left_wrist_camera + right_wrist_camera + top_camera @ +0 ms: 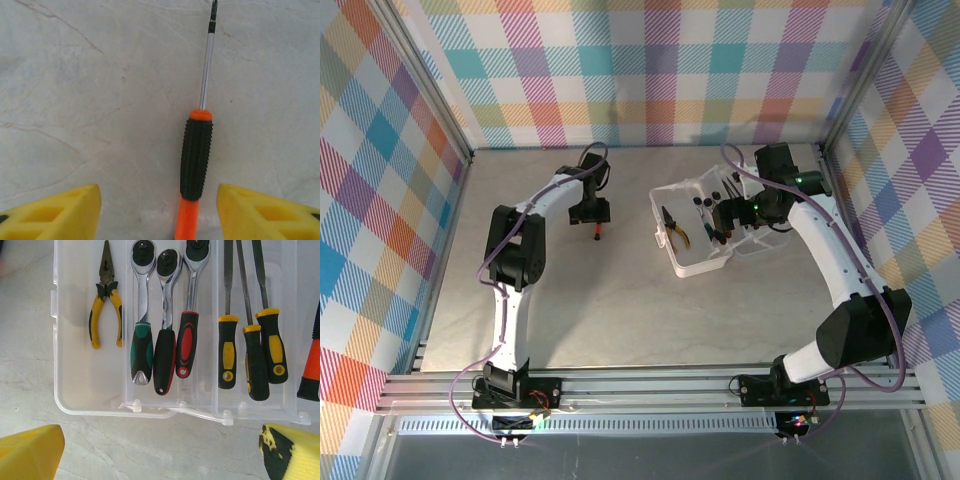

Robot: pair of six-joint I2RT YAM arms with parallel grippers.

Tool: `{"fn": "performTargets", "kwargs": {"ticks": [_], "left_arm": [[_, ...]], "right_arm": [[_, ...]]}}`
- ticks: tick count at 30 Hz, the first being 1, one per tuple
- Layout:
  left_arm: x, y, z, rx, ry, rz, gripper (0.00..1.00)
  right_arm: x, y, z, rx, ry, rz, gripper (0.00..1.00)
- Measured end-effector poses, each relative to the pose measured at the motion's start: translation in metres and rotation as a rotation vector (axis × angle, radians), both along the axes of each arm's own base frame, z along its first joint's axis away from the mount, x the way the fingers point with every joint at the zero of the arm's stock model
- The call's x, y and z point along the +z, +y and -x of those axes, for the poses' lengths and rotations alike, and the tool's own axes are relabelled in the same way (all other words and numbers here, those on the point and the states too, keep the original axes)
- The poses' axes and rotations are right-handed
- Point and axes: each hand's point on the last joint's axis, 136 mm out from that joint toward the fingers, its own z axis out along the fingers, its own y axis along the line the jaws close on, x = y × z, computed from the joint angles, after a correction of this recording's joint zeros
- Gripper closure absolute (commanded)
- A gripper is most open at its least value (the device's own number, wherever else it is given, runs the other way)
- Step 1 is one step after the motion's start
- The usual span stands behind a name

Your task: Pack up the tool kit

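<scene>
An orange-and-black screwdriver [196, 160] lies on the table with its steel shaft pointing away. My left gripper [159, 216] is open and straddles its handle, the yellow fingers [55, 215] apart from it on both sides. From above, the left gripper [592, 213] hovers over that screwdriver [596, 232]. The translucent case [75, 375] lies open, holding yellow-handled pliers [106, 300], three ratchets [165, 355] and three yellow-and-black files [250, 355]. My right gripper [160, 455] stands open and empty just short of the case's near rim; from above, the right gripper [725, 222] is over the case [695, 262].
An orange-and-black handle [312, 365] shows at the case's right edge. The marble tabletop [620, 320] stretches toward the arm bases. Plaid walls with metal posts [450, 120] enclose the table on three sides.
</scene>
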Motion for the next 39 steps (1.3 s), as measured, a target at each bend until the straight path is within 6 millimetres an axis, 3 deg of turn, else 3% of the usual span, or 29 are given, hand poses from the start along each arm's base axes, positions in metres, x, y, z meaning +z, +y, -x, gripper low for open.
{"fn": "performTargets", "kwargs": {"ticks": [5,18,24,28,30,33,39], "left_arm": [[-0.014,-0.001,-0.003,-0.001,0.023,-0.005,0.51],[-0.013,0.001,-0.002,0.006,0.021,0.005,1.0],[-0.011,-0.003,0.003,-0.003,0.007,0.041,1.0],[-0.006,-0.012,0.02,-0.021,0.044,0.107,1.0],[0.004,-0.019,0.025,-0.033,0.046,0.153,1.0],[0.035,-0.033,0.028,-0.049,0.013,0.252,1.0],[0.126,-0.067,0.034,-0.086,-0.13,0.513,1.0]], "right_arm": [[0.0,0.001,0.0,0.0,0.001,-0.001,0.01],[0.0,0.004,0.001,0.008,0.004,-0.008,0.01],[0.0,0.008,0.002,0.018,0.008,-0.028,0.01],[0.002,0.013,0.004,0.031,0.017,-0.061,0.01],[0.002,0.016,0.005,0.036,0.021,-0.079,0.01],[0.004,0.022,0.007,0.044,0.029,-0.111,0.01],[0.013,0.052,0.012,0.104,0.034,-0.233,0.01]]}}
